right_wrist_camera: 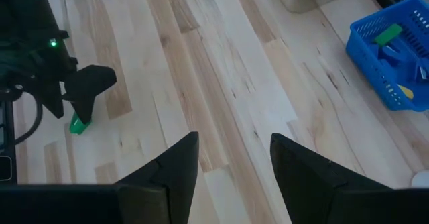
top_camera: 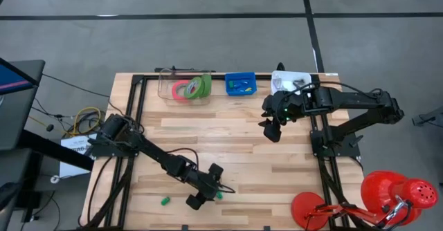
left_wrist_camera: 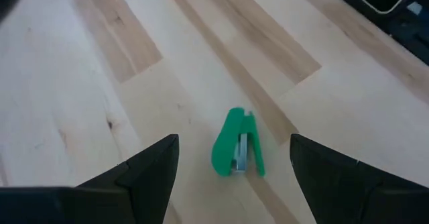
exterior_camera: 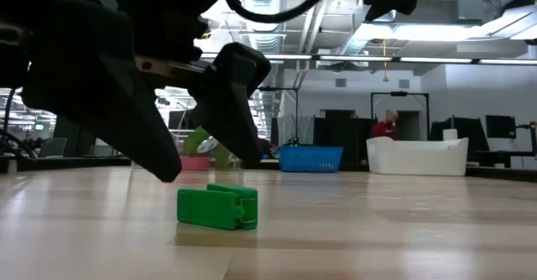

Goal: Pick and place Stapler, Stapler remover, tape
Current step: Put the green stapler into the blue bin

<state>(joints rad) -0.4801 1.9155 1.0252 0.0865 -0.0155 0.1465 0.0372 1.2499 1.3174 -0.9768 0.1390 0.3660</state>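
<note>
Your two dark arms, both with fingers parted.
Your dark two-finger left gripper [top_camera: 206,192] reaches low over the table's near edge, jaws spread wide; your dark right gripper [top_camera: 271,128] hovers raised at the far right.

No text, label, brand, number or sign can be read in any of the views.
</note>
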